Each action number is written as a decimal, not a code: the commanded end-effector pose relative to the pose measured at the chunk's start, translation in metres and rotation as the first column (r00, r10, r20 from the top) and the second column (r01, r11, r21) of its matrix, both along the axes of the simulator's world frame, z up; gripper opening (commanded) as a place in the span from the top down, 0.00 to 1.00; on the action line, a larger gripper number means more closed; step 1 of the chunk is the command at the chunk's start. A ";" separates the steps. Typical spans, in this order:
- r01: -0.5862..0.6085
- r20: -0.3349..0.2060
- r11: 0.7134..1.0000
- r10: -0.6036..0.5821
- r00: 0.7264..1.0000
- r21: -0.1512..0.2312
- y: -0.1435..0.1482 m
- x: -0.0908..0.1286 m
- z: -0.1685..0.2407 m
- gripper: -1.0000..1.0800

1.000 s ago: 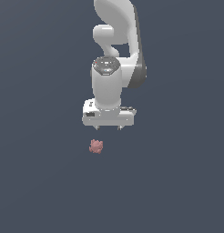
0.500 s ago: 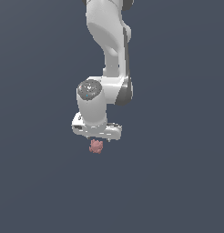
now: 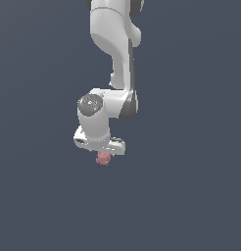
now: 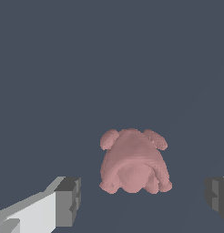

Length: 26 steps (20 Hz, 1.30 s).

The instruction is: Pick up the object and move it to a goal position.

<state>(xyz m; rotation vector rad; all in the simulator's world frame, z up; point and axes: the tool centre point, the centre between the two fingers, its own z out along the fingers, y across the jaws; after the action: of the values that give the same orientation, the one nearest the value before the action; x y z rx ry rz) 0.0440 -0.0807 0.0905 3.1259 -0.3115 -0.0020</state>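
Observation:
The object (image 3: 103, 159) is a small lumpy pinkish-red blob lying on the dark grey floor. In the exterior view it peeks out just below the white gripper (image 3: 101, 153), which hangs directly over it and hides its top. In the wrist view the object (image 4: 133, 161) lies between the two fingers, one finger (image 4: 68, 201) on one side and the other finger (image 4: 218, 193) on the far side. The gripper (image 4: 142, 196) is open, with clear gaps between each pad and the object. Nothing is held.
The plain dark grey floor (image 3: 191, 196) stretches all around. The white arm (image 3: 112, 54) rises above the gripper to the top of the exterior view. No goal marker shows.
The arm has swung down and toward the exterior view's left, from beside and above the object to right over it. The object has not moved.

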 end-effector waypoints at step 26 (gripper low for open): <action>0.002 0.001 1.000 -0.002 1.000 0.000 0.000 0.001 -0.051 1.00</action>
<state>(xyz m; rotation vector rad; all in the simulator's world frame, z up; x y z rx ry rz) 0.0449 -0.0811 0.0401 3.1257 -0.3153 0.0003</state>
